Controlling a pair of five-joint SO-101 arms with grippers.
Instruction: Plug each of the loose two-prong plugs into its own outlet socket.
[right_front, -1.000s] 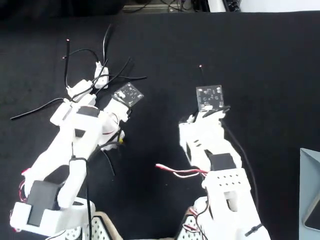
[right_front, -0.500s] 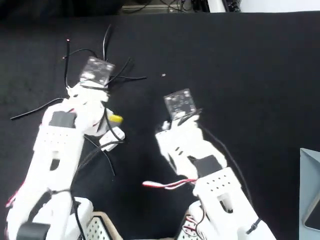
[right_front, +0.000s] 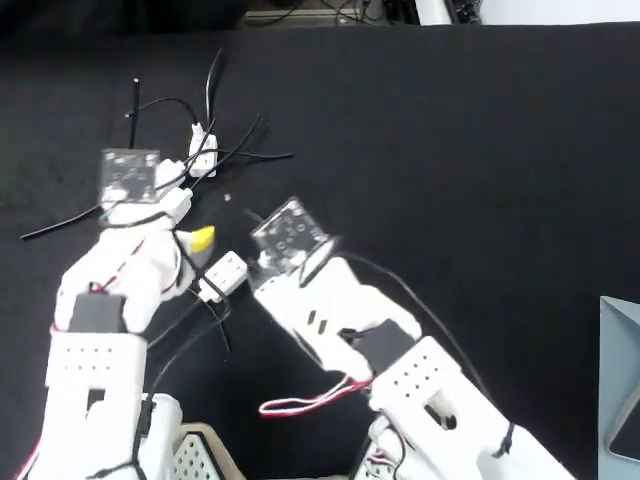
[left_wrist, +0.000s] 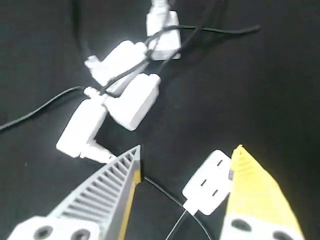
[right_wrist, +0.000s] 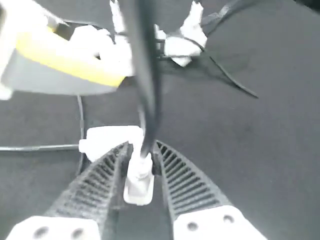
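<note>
R gripper (right_wrist: 141, 146) clamps plug (right_wrist: 138, 187); L gripper (left_wrist: 189, 148) wide, socket (left_wrist: 208, 183) beside.

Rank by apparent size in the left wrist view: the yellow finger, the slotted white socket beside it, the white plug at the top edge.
1. yellow finger, though it is nearest the camera
2. slotted socket
3. top plug, cut off by the edge, so unsure

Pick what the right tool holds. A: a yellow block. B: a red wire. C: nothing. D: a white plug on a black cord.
D: the right tool is shut on the white plug, whose black cord runs away from it.
</note>
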